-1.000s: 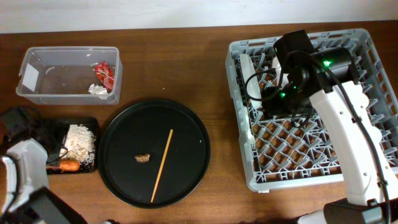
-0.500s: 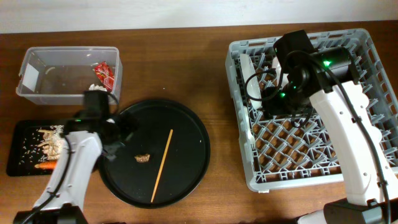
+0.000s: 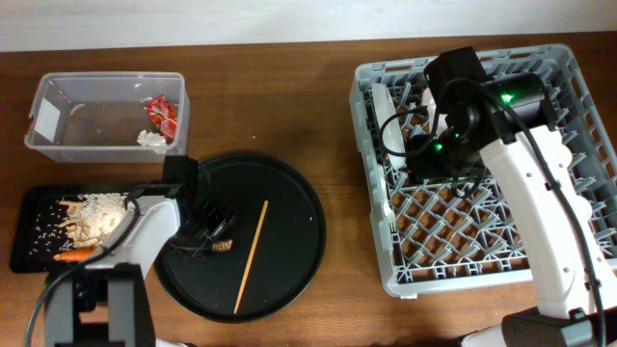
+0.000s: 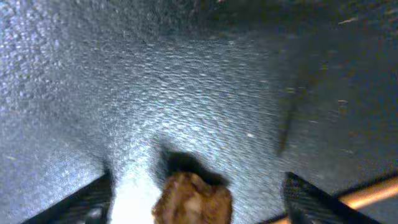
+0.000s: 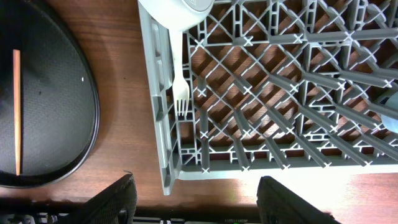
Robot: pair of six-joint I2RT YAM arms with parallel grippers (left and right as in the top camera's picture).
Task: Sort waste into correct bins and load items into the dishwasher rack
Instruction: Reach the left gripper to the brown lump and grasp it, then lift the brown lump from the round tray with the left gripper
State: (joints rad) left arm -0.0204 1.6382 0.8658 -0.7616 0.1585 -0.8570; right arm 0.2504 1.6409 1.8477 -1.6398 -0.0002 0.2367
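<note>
A small brown scrap (image 4: 193, 199) lies on the round black tray (image 3: 280, 202). My left gripper (image 4: 198, 202) hangs open low over it, one finger on each side, neither touching; from overhead the left gripper (image 3: 216, 236) sits just left of the scrap (image 3: 223, 245). A thin wooden stick (image 3: 252, 255) lies beside it. The clear tub (image 3: 96, 145) holds a red wrapper (image 3: 161, 116) and a tissue wad (image 3: 151, 140). Rice (image 3: 96, 212) and a carrot (image 3: 72, 257) lie in the flat black tray (image 3: 24, 246). My right gripper (image 5: 199, 205) is open and empty high above the dishwasher rack (image 5: 280, 162).
In the rack (image 3: 569, 96) a white plate (image 3: 386, 120) stands at the left side and a white fork (image 5: 180, 87) lies along the left wall. My right arm (image 3: 540, 193) stretches over the rack's middle. Bare wood lies between the round tray and the rack.
My left arm has swung from the front left corner onto the round tray and come down around the scrap. The right arm has not moved.
</note>
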